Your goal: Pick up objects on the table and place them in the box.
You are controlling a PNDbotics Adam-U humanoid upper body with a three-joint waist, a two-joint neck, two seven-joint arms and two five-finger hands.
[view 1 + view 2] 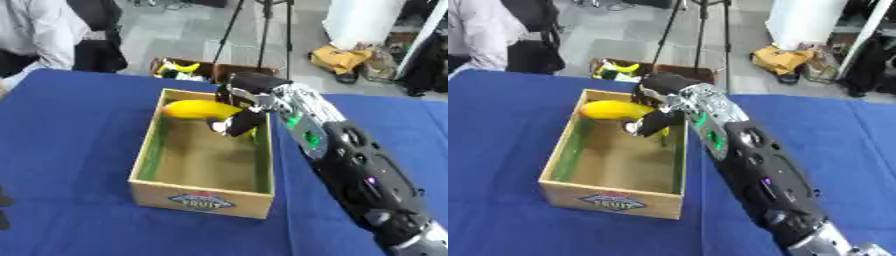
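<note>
A yellow, banana-shaped object (pixel 199 108) is held over the far end of the open wooden box (pixel 201 196), which stands on the blue table (pixel 70 150) with a "FRUIT" label on its near wall. The object lies roughly level, its long axis running left to right, with its left end free above the box's far-left corner and its right end taken up by the right hand (pixel 241 120), which reaches in from the right. The hand's fingers are curled down around that right end — the thumb side cannot be made out — so the object is judged to be clasped rather than merely resting on the hand. Whether it touches the far wall of the box cannot be told.

The object is judged to be light, with a smooth and somewhat slippery skin; if it is real fruit it would bruise under pinching, and if plastic it would be stiff and hollow. Which of these it is cannot be told from here. Because it is held near one end, the free end may be expected to droop or swing — a hold nearer the middle of the curve would be steadier. The inside of the box looks bare, so a low release over its floor should suffice.

A dark shape, perhaps the left hand (pixel 4 210), is seen only at the near-left edge.
</note>
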